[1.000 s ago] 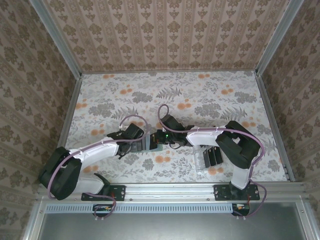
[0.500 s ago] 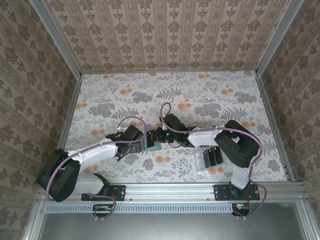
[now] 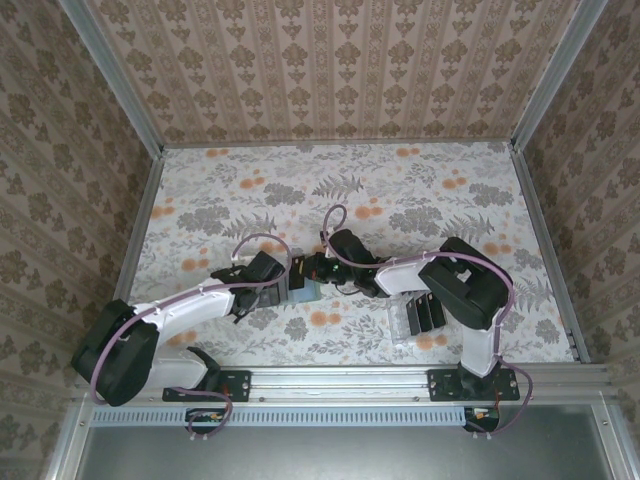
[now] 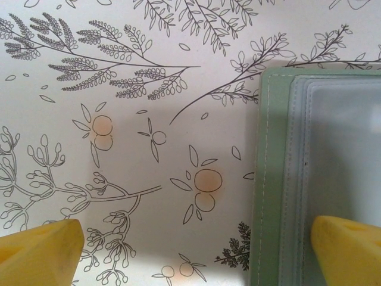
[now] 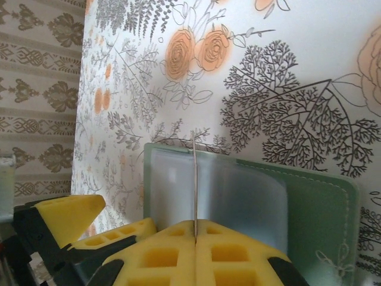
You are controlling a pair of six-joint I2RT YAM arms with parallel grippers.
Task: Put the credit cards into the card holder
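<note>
The card holder (image 5: 309, 208) lies open on the flowered table, sage-green outside with a grey-blue inside (image 4: 333, 155). My right gripper (image 5: 195, 229) is shut on one thin black credit card (image 5: 194, 173), held edge-on with its far end at the holder's inner pocket. My left gripper (image 4: 193, 250) is open, its right fingertip (image 4: 348, 250) over the holder's inside and its left one over bare table. In the top view both grippers meet at the holder (image 3: 306, 292), left gripper (image 3: 288, 287) beside right gripper (image 3: 312, 270). More black cards (image 3: 428, 312) stand in the rack.
A clear plastic slotted rack (image 3: 402, 320) stands at the front right, under the right arm's elbow. Patterned walls close the table on three sides, and a metal rail (image 3: 330, 382) runs along the near edge.
The right gripper has moved a little left with its card, closer onto the card holder, and the arm's elbow has shifted left. The left gripper has barely moved.
</note>
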